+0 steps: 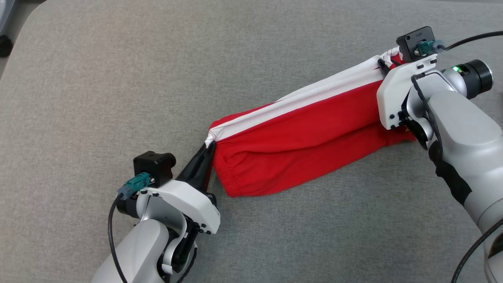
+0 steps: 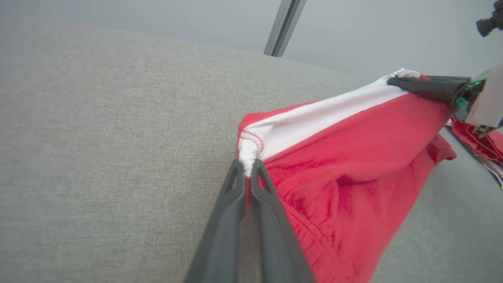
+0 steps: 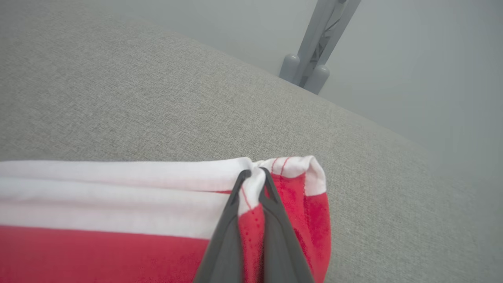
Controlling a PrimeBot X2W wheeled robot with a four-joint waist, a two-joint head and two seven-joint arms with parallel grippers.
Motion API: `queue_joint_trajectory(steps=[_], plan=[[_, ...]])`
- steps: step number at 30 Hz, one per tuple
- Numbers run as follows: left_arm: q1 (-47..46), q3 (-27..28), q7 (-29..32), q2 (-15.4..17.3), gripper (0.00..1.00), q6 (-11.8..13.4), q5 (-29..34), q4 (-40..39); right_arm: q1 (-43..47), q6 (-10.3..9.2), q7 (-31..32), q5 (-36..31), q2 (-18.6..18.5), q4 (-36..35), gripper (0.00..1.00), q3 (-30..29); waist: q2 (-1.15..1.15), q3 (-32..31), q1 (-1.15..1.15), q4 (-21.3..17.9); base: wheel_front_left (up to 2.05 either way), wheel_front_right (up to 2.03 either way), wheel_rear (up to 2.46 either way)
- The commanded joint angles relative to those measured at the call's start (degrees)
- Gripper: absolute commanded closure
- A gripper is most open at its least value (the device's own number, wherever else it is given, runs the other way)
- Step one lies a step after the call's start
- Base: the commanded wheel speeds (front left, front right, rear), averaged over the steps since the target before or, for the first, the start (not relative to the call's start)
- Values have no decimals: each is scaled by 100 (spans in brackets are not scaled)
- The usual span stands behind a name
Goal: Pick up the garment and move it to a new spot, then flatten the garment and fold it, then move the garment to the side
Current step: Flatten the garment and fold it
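At the lower left, the left gripper (image 1: 210, 148) has its two dark fingers pressed together on a corner of the garment (image 1: 306, 133), pinching it where the white stripe (image 1: 314, 96) ends at the hem. From there the garment runs across the middle of the grey surface (image 1: 118, 78) toward the upper right. It is red cloth with the white stripe along its upper edge, and that edge is pulled fairly straight while the red body sags below it and seems to rest on the surface in loose folds. At the far right, the right gripper (image 1: 382, 65) is clamped on the opposite corner, with white and red cloth bunched between its fingertips. Both ends are held, so the work looks to be early in the flattening stage – the garment is stretched lengthwise but not yet spread flat, since the lower part is doubled and rumpled. Whether the first relocation is finished cannot be told from this moment alone. What appears left is laying it out smooth, making the fold, and moving it to the side.
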Motion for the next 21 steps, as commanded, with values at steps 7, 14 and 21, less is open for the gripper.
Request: queue_joint_trajectory(steps=[7,14,21], plan=[[85,79,-21,259,100,125,96,-219,241,-1,-254,184,19,156,100,88,0,-96,0,-225,0,0,0],[125,20,-87,312,100,117,165,-290,501,-1,-635,292,-39,221,93,76,0,-164,0,-223,0,0,0],[286,7,-109,409,100,122,123,-312,859,-1,-942,398,40,264,0,112,0,-258,0,-300,0,0,0]])
